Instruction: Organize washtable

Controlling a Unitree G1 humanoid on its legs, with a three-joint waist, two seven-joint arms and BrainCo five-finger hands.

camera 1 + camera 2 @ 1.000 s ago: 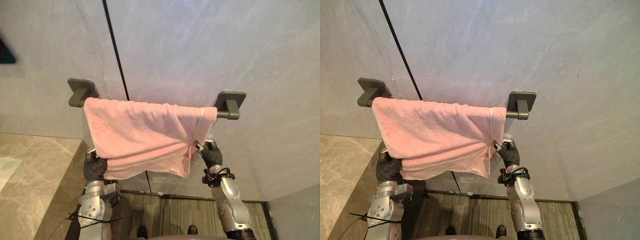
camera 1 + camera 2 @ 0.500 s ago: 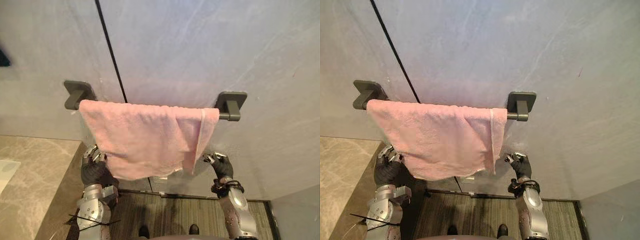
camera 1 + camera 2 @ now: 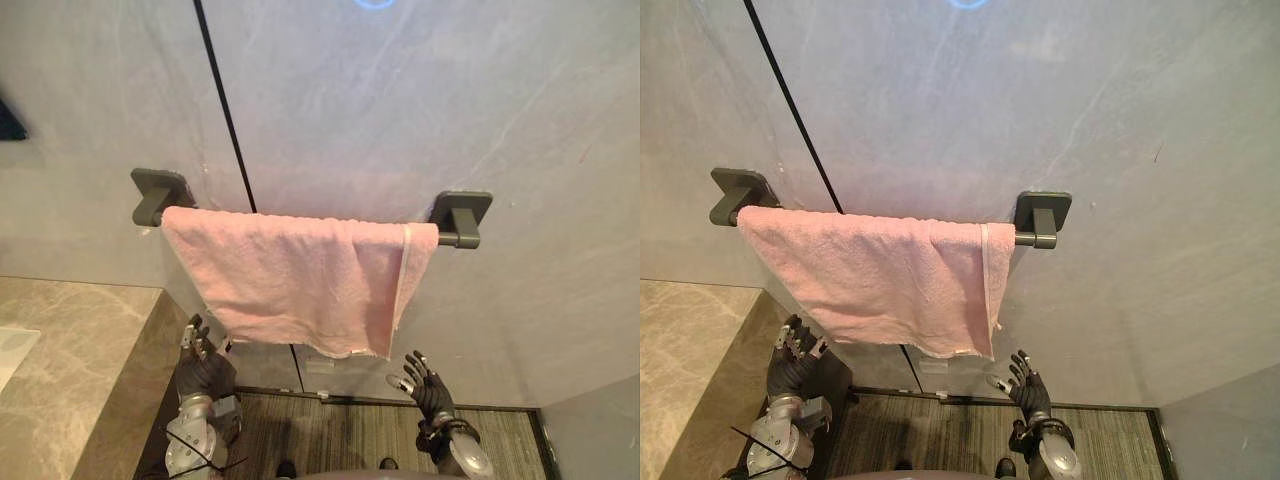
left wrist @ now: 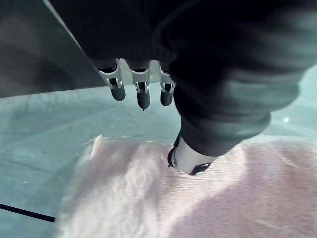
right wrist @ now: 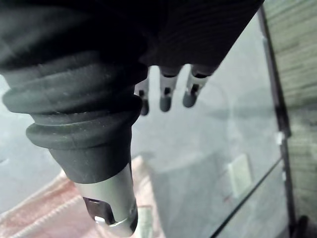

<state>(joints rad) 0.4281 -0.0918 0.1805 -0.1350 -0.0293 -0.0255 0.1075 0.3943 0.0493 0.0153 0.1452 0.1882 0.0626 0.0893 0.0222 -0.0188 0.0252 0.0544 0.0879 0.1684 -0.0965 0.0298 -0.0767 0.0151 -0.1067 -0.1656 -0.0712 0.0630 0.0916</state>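
Overhead, the pink towel (image 3: pixel 300 285) drapes on the towel bar (image 3: pixel 460 215), its long axis running from the bar's left end nearly to its right end. Below it are both hands, fingers spread and empty — left hand (image 3: pixel 205 372) under the towel's left edge, right hand (image 3: pixel 430 395) just past its lower right corner.

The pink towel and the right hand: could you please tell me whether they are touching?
Apart. The left eye view shows the open right hand below the pink towel, with bare wall between its fingers and the towel's lower corner.
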